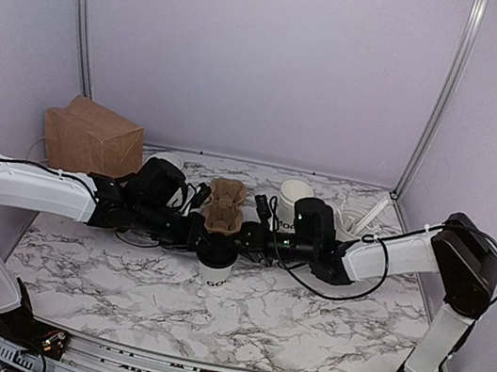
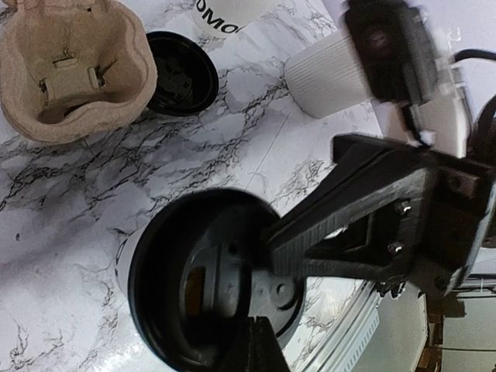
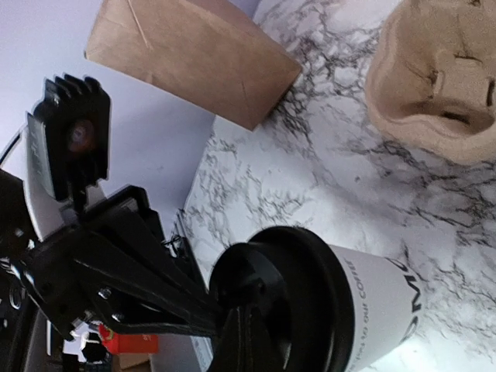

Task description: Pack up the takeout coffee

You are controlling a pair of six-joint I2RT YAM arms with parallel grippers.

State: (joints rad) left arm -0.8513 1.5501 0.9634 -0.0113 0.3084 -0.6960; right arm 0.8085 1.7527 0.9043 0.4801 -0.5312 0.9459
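The takeout coffee (image 1: 214,272), a white paper cup with dark lettering and a black lid (image 2: 194,287), stands on the marble table just in front of the brown pulp cup carrier (image 1: 224,206). Both arms reach in over it from either side. My left gripper (image 2: 256,337) is shut, and its tip rests on the lid's near rim. My right gripper (image 3: 248,329) is also shut, with its tip on the lid (image 3: 294,294) from the opposite side. Neither gripper has anything between its fingers. In the top view the grippers do not hide the lid.
A brown paper bag (image 1: 90,136) stands at the back left. A loose black lid (image 2: 182,74) lies beside the carrier (image 2: 70,77). White cups (image 1: 292,196) and a white container with utensils (image 1: 357,221) sit at the back right. A ribbed white cup (image 2: 325,74) is near the right arm.
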